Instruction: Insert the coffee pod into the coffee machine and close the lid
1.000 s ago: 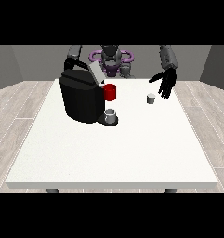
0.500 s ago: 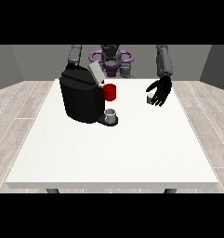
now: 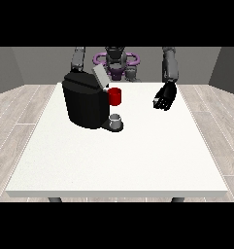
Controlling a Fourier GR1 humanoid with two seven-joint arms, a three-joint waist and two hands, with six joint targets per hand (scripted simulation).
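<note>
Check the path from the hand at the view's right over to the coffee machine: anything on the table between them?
Nothing visible does. The table is bare between the hand at the view's right and the coffee machine. The machine's lid stands open, and a small cup sits at its base.

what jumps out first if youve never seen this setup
The big black coffee machine dominates the left half of the white table, its grey lid tilted open and a red part on its front above a small grey cup. Next comes the black hand at the view's right, held above the table with fingers curled.
</note>
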